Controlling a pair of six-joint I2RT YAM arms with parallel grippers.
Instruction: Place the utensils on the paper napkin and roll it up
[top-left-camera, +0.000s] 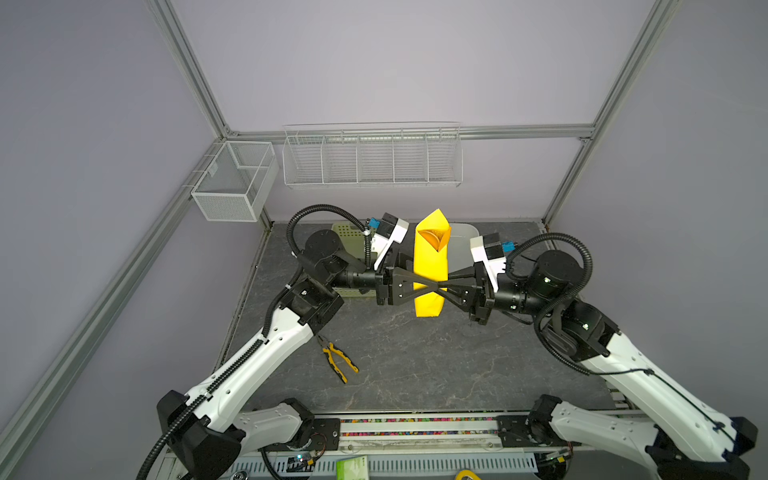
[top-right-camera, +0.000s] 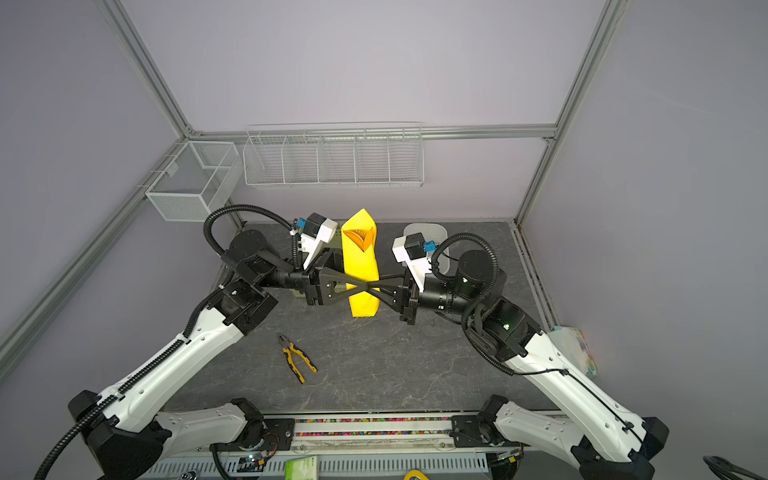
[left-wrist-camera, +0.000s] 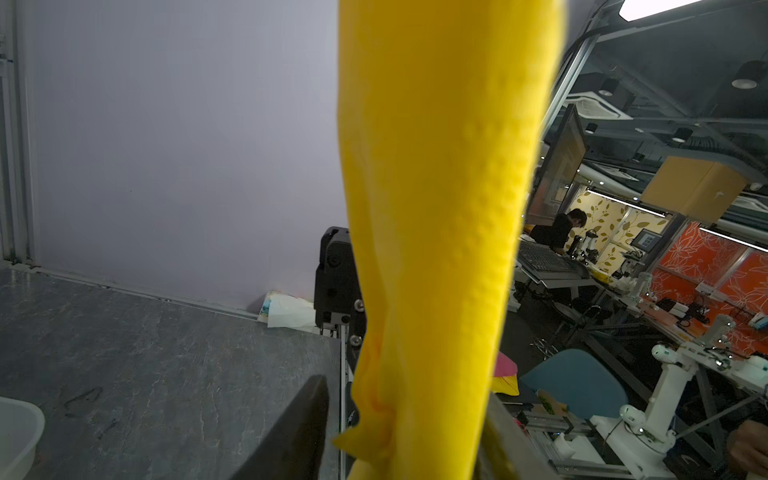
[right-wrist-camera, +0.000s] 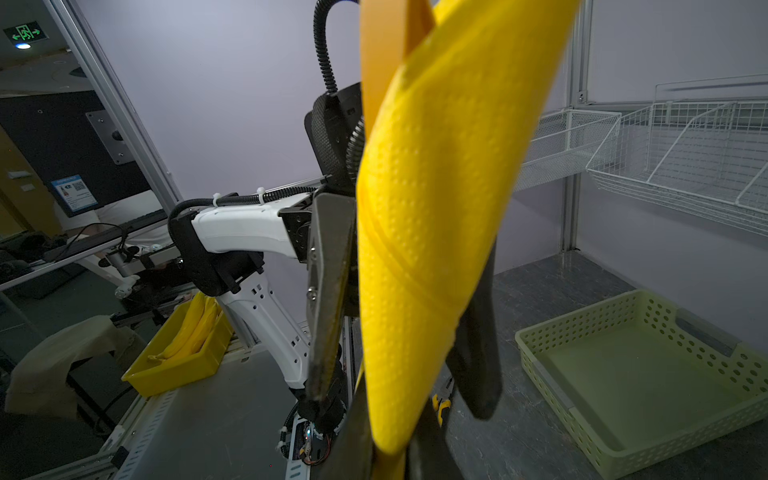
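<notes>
Right wrist view puts the rolled napkin (right-wrist-camera: 436, 208) right in front of my lens, upright in the air above the table (top-left-camera: 395, 357). The napkin's shaded orange folds show in its open upper end. My right gripper (top-left-camera: 446, 286) is clenched on the roll's lower part. The left gripper (top-left-camera: 427, 285) meets it from the opposite side, its fingers (right-wrist-camera: 328, 291) straddling the roll; whether they squeeze it I cannot tell. Pliers (top-left-camera: 338, 361) lie on the table, well apart from the roll.

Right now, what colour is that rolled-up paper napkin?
The paper napkin is bright yellow with fine embossed dots, clearest in the right wrist view.
</notes>
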